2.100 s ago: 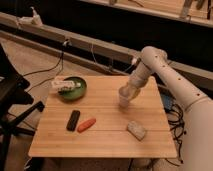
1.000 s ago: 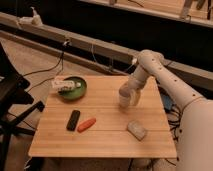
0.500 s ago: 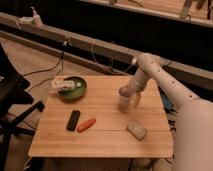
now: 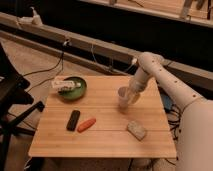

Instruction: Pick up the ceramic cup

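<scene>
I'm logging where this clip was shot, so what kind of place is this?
Probably a lab or workshop: a small wooden table on carpet, cables along a rail behind, and the gripper at the ceramic cup.

i see warm light on the wooden table (image 4: 105, 140), dim floor and backdrop; the gripper (image 4: 131, 96) beside the ceramic cup (image 4: 123, 96) is well lit.

I see table (image 4: 100, 135): pale wood slats, matt. Ceramic cup (image 4: 123, 96): smooth white, at gripper (image 4: 131, 96). Arm (image 4: 165, 85): smooth white plastic shell. Green bowl (image 4: 75, 93): smooth.
</scene>
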Tool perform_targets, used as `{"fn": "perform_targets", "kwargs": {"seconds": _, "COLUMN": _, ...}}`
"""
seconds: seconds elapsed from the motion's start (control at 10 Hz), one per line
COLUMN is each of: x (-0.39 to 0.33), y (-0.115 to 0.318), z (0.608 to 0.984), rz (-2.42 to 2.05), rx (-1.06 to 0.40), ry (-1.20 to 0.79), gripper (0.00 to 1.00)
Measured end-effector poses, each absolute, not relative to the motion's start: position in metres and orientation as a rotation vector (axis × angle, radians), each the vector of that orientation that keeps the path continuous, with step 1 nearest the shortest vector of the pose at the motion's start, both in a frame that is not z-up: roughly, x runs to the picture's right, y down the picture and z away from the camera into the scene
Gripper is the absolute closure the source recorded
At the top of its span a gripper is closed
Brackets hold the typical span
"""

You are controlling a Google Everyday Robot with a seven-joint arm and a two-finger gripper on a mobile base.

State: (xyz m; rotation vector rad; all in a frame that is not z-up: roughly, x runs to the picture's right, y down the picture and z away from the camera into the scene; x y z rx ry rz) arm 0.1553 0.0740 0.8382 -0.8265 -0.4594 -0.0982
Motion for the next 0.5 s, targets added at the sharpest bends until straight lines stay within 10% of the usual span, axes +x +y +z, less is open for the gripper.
{"fn": "perform_targets", "kwargs": {"seconds": 0.5, "x": 0.1573, "y": 0.0699, "z": 0.8345, "rz": -0.079, "rx": -0.786, "ry": -0.450, "gripper": 0.95}}
